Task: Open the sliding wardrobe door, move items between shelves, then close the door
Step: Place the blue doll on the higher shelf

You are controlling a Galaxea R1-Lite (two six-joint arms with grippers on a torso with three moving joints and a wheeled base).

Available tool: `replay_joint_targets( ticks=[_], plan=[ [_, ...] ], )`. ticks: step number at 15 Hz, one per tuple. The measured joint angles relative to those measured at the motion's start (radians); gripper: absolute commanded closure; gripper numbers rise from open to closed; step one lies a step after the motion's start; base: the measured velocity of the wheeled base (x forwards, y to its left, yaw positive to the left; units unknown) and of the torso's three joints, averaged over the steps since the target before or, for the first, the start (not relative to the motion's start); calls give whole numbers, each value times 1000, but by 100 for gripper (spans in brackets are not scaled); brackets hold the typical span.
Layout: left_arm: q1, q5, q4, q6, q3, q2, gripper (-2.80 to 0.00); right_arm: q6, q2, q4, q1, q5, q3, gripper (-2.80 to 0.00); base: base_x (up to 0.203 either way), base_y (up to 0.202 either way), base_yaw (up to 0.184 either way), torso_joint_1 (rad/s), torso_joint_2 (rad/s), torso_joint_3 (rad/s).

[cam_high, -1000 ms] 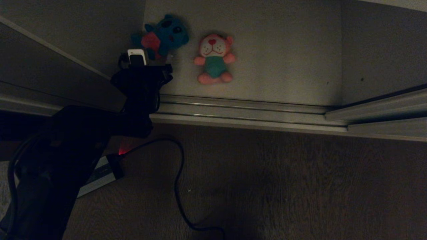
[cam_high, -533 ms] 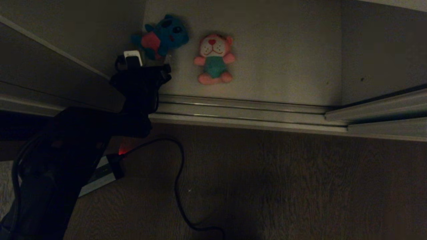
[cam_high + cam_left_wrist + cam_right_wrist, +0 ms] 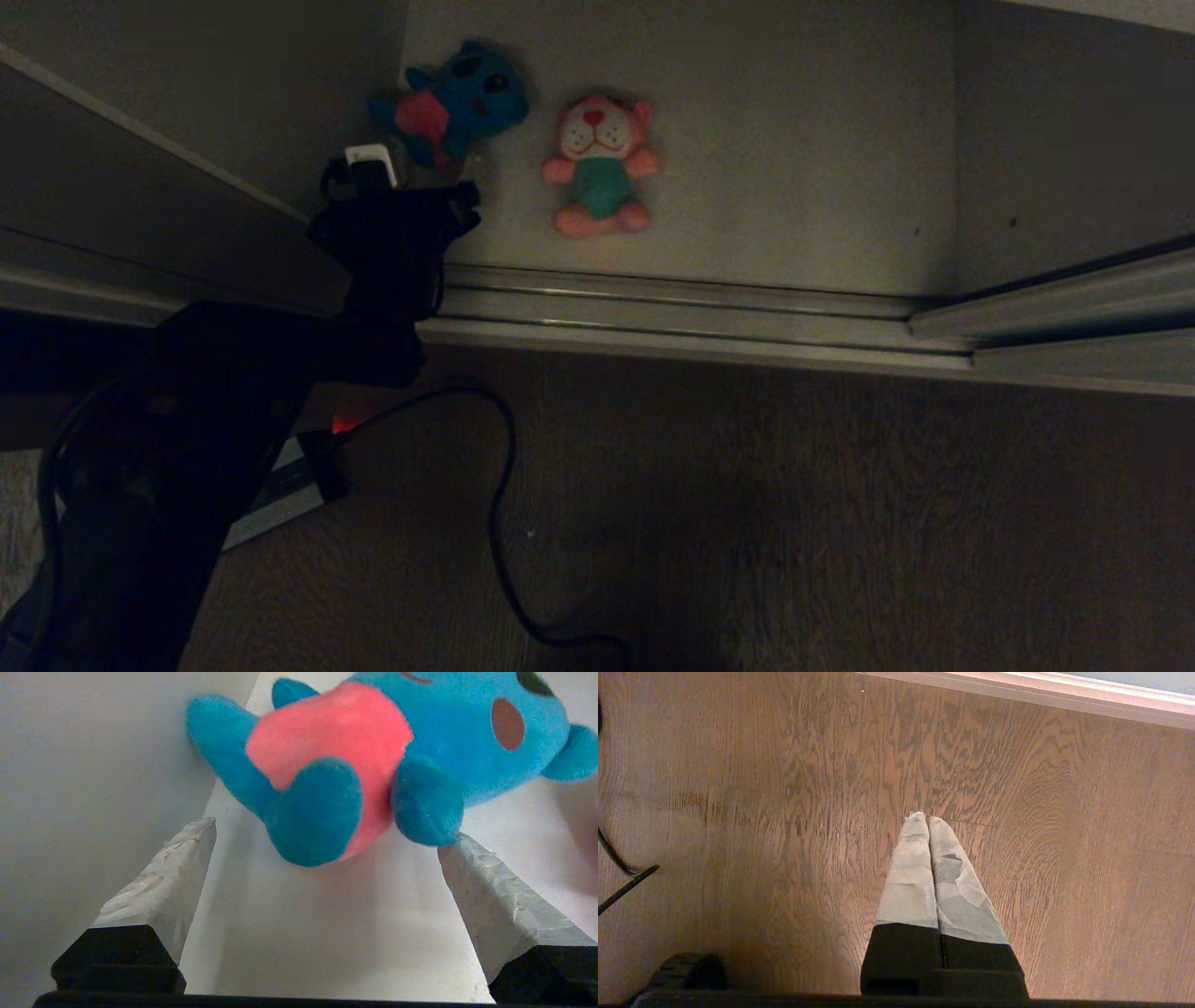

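So the wardrobe's already open, but both toys sit on the bottom shelf [image 3: 794, 140]: blue toy [image 3: 457, 98] in its left corner, pink toy [image 3: 602, 163] beside it. Left end effector [image 3: 327, 833] gapes empty just short of blue; moving and closing remain.

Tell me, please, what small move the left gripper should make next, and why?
Probably ease the left gripper forward around the blue plush toy, then close. Its fingers stand wide open, just short of the toy, which lies on the shelf by the wall, not yet gripped.
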Motion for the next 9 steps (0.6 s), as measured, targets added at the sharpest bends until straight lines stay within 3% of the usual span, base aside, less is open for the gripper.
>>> replay_joint_targets(
  ticks=[3,4,9],
  plan=[
    [-1,0,-6,-7,0,-1,-280,0,0,0,0,0,0,0,0,0,0,0,0,0],
    [-3,0,-6,-11,0,-3,0,0,0,0,0,0,0,0,0,0,0,0,0,0],
    [-6,-2,5,-46,-5,-4,0,0,0,0,0,0,0,0,0,0,0,0,0,0]
  ],
)
